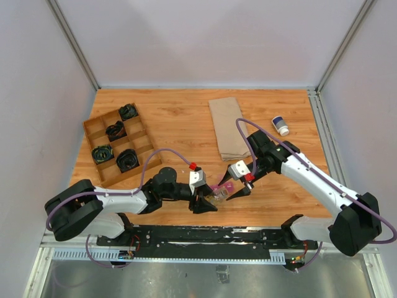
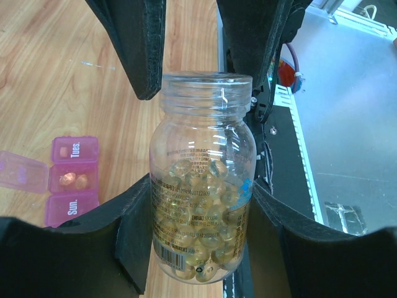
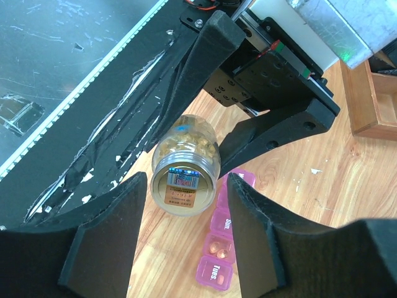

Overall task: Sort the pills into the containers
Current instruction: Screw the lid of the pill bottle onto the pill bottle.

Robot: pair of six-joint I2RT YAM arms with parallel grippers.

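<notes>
1. Wooden table (image 1: 180, 124) holds the pink containers (image 2: 73, 180), lying just beside the bottle (image 2: 201, 124).
2. Your left gripper (image 2: 200, 189) squeezes the bottle; your right gripper (image 3: 186, 180) rings its mouth, grip unclear.
3. Tip slowly over one open container.

Bright, even light from above; lilac-white walls (image 1: 205, 43) wash flat. Only faint, soft shadows fall on the desk (image 1: 180, 118). White glints streak the clear bottle (image 2: 205, 143); metal ledge (image 2: 353, 124) shows pale sheen. Wrist views sharp throughout.
</notes>
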